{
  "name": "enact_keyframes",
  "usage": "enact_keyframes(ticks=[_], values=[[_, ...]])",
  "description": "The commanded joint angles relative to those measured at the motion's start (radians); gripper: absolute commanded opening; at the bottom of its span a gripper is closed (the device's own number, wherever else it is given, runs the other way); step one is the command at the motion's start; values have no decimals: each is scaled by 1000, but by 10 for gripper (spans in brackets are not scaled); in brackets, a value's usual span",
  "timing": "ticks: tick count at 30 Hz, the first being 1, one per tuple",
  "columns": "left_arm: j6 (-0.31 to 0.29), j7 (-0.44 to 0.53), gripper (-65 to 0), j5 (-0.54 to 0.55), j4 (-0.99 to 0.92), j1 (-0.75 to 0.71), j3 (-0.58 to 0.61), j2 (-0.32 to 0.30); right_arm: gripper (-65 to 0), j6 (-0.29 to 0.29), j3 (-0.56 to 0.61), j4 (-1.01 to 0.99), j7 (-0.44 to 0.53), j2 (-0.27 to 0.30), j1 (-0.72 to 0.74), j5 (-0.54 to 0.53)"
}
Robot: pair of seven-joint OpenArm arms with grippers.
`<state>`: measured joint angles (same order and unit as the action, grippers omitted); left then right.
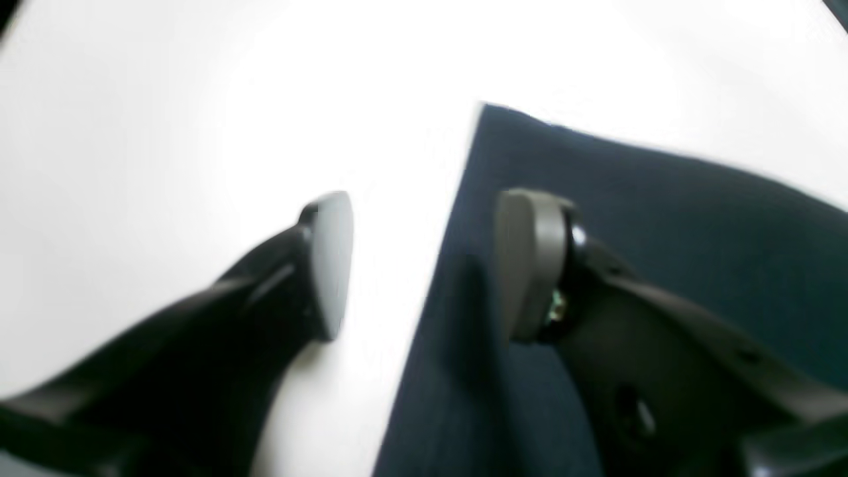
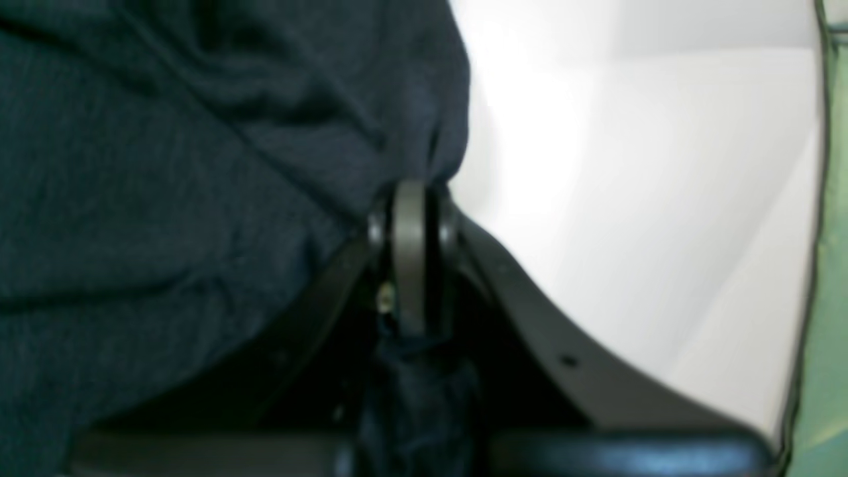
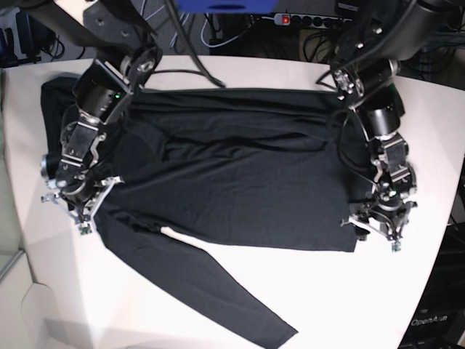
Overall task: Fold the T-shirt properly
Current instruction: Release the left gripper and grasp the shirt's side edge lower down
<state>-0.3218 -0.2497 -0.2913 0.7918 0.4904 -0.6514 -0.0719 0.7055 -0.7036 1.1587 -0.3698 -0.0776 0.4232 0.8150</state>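
Note:
The black T-shirt lies spread on the white table, with one long sleeve trailing toward the front edge. My left gripper stands open over the shirt's lower corner; one finger is above the cloth and the other above bare table, with nothing between them. In the base view that gripper is at the shirt's right edge. My right gripper is shut on a bunched fold of the T-shirt, at the shirt's left side.
Cables and a power strip run behind the table's far edge. The table's rounded left edge is near my right arm. A pale green surface shows beyond the table edge in the right wrist view.

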Motion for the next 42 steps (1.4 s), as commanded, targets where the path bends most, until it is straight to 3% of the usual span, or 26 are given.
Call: enact_keyframes(ticks=[1, 15, 24, 28, 36, 42], values=[[3, 54, -320, 10, 10, 38, 8, -9, -650, -7, 8, 19, 19, 8, 29, -7], [17, 275, -320, 7, -429, 204, 6, -70, -650, -7, 9, 19, 21, 9, 15, -6], [22, 287, -319, 7, -437, 209, 6, -68, -650, -7, 9, 19, 21, 12, 13, -4], [111, 287, -319, 7, -438, 207, 8, -67, -650, -7, 9, 19, 21, 12, 13, -4], [111, 287, -319, 7, -493, 204, 9, -73, -650, -7, 9, 19, 19, 12, 13, -4], [111, 289, -319, 11, -495, 195, 94, -67, -650, -7, 9, 20, 16, 14, 13, -3]])
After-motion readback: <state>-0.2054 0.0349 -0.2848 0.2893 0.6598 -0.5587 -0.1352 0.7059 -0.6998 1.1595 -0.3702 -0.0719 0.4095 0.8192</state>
